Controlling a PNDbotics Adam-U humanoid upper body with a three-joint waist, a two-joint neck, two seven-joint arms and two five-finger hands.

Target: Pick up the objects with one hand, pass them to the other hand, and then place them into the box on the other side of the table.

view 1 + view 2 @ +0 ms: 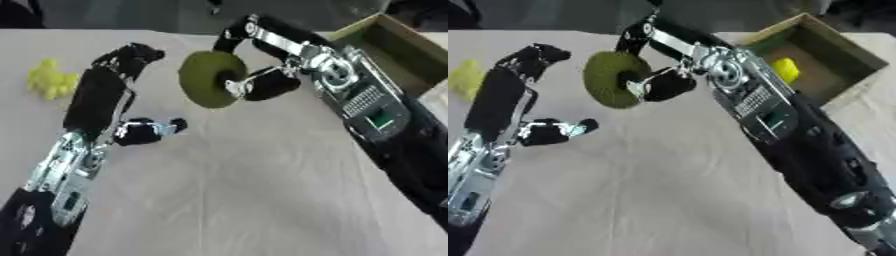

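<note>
A dark olive-green round object (206, 77) hangs above the table's middle, and my right hand (262, 84) is shut on it, thumb across its face and fingers behind. To its left my left hand (122, 75) stands apart from it, fingers relaxed and thumb (153, 130) spread, holding nothing. A yellow-green bumpy object (51, 80) lies on the table at the far left. The open cardboard box (846, 45) stands at the back right with a yellow object (786, 70) inside it.
The beige table (245, 195) stretches toward the front between my two forearms. The box's near rim lies right behind my right forearm. Dark shapes line the far edge.
</note>
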